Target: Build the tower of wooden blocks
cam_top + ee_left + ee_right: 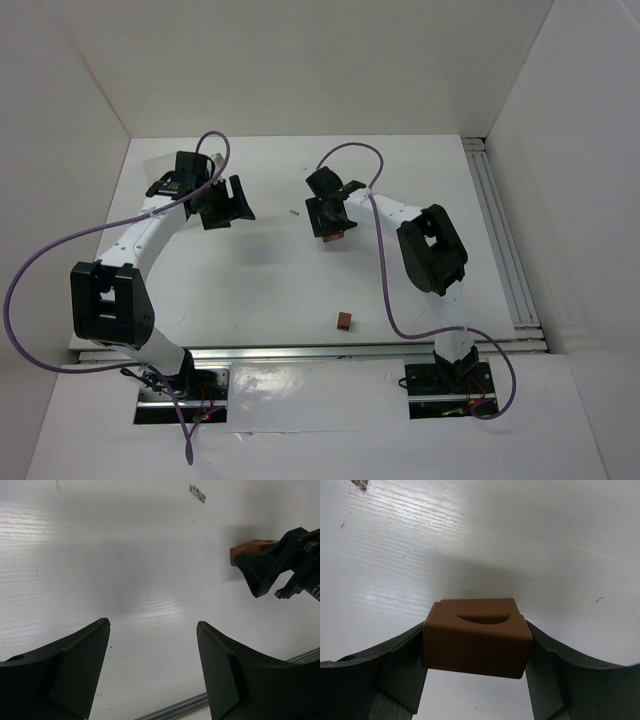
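My right gripper (333, 226) is open around a reddish-brown wood block (336, 236) with a curved notch in its top, between the fingers on the white table (250, 280). In the right wrist view the block (476, 637) fills the gap of the gripper (476, 652). A second small wood block (344, 320) lies alone near the table's front edge. My left gripper (232, 205) is open and empty at the back left. The left wrist view shows this gripper (152, 630) over bare table, with the notched block (252, 547) at upper right. No tower shows.
A tiny dark mark (294, 212) lies between the two grippers; it also shows in the left wrist view (197, 493) and the right wrist view (359, 484). White walls close the table on three sides. A metal rail (505, 240) runs along the right edge.
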You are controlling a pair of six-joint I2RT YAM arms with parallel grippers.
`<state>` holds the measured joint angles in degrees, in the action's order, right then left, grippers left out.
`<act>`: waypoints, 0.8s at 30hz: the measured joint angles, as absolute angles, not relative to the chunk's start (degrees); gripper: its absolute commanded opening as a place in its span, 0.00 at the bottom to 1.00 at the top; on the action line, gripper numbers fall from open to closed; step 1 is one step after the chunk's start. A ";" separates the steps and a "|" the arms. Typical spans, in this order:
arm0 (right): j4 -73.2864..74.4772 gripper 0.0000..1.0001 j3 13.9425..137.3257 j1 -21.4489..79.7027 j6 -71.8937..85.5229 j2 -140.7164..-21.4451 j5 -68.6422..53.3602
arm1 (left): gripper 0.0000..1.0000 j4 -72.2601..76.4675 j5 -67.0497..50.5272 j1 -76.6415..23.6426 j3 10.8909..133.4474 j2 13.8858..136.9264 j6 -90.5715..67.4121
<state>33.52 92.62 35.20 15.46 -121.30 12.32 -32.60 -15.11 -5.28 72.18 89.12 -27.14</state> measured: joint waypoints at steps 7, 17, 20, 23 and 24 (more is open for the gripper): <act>33.52 0.84 92.20 35.20 15.33 -121.30 12.34 | 0.82 -32.58 -15.25 -5.28 72.66 89.41 -27.18; 33.65 1.00 91.85 35.20 15.31 -121.16 13.13 | 0.82 -32.95 -15.25 -5.28 72.66 89.93 -27.18; 33.71 1.00 91.85 35.20 15.35 -120.99 13.63 | 0.82 -32.97 -15.25 -5.28 72.66 89.93 -27.16; 33.74 1.00 91.85 35.20 15.62 -120.53 14.28 | 0.82 -32.97 -15.25 -5.28 72.66 89.93 -27.18; 33.76 1.00 91.85 35.20 15.79 -120.33 14.39 | 0.82 -32.99 -15.25 -5.28 72.66 89.93 -27.18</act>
<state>33.76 91.85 35.20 15.79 -120.33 14.39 -32.99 -15.25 -5.28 72.66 89.93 -27.18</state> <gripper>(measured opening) 0.999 0.827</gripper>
